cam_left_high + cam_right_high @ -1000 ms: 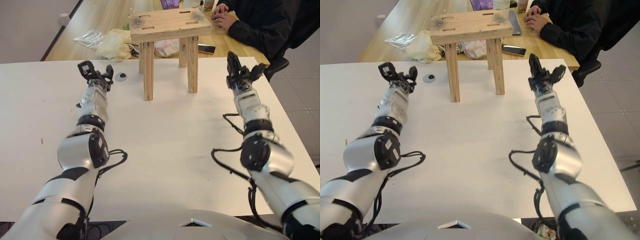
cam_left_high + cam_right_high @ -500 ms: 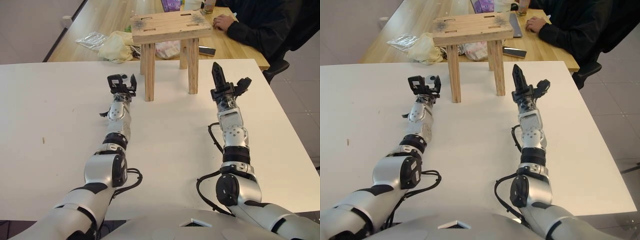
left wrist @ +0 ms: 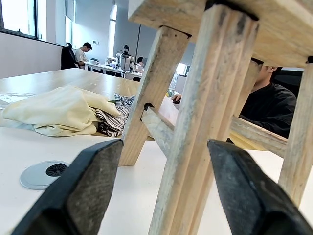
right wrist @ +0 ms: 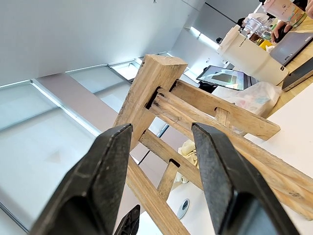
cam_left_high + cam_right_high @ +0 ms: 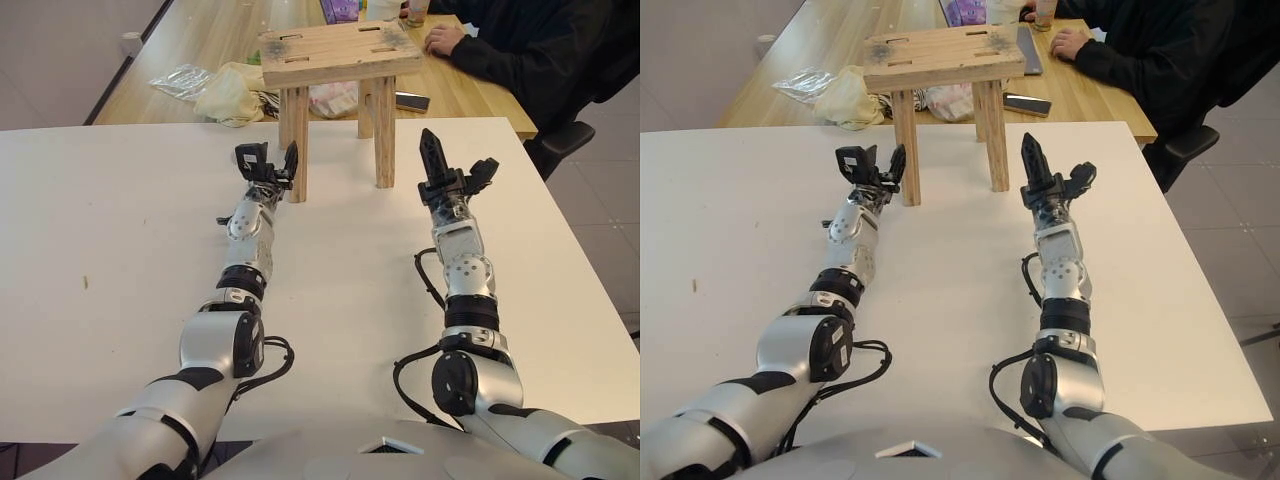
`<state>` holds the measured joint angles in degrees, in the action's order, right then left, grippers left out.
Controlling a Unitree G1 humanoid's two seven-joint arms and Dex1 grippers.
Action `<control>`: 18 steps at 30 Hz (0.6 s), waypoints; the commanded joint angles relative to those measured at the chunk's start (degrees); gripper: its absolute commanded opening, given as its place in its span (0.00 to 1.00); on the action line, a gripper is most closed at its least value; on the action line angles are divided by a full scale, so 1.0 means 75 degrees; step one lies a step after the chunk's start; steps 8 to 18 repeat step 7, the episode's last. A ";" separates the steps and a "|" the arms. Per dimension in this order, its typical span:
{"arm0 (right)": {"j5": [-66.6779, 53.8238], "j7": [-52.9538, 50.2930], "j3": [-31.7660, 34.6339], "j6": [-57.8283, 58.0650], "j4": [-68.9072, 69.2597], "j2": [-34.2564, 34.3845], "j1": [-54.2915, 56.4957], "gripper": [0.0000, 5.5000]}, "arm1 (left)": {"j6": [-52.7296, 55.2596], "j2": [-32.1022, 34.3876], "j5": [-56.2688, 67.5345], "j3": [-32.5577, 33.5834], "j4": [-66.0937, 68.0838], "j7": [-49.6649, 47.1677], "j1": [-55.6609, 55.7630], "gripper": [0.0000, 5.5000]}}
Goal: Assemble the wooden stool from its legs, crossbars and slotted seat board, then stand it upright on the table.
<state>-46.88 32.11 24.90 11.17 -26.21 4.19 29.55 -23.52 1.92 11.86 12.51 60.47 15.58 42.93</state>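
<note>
On table [image 5: 110,260], upright wooden stool [image 5: 336,52]

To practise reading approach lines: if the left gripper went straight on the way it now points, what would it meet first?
Probably the stool's near left leg, framed between the left gripper's open fingers; how close is unclear.

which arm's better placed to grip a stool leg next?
Left, probably. The left gripper is open right at the front left leg, which the wrist view frames between its fingers. The right gripper, also open, stands clear of the front right leg.
</note>
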 commanded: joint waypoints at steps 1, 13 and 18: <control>-0.0082 -0.0049 -0.0064 -0.0027 0.0148 0.0236 -0.0057 0.40 | 0.0091 0.0026 -0.0064 -0.0052 -0.0136 0.0016 -0.0085 0.58; 0.0006 -0.0113 -0.0174 -0.0083 0.0314 0.0234 -0.0106 0.40 | 0.0006 0.0383 -0.0222 0.0039 -0.0047 -0.0446 0.0126 0.58; 0.0006 -0.0113 -0.0174 -0.0083 0.0314 0.0234 -0.0106 0.40 | 0.0006 0.0383 -0.0222 0.0039 -0.0047 -0.0446 0.0126 0.58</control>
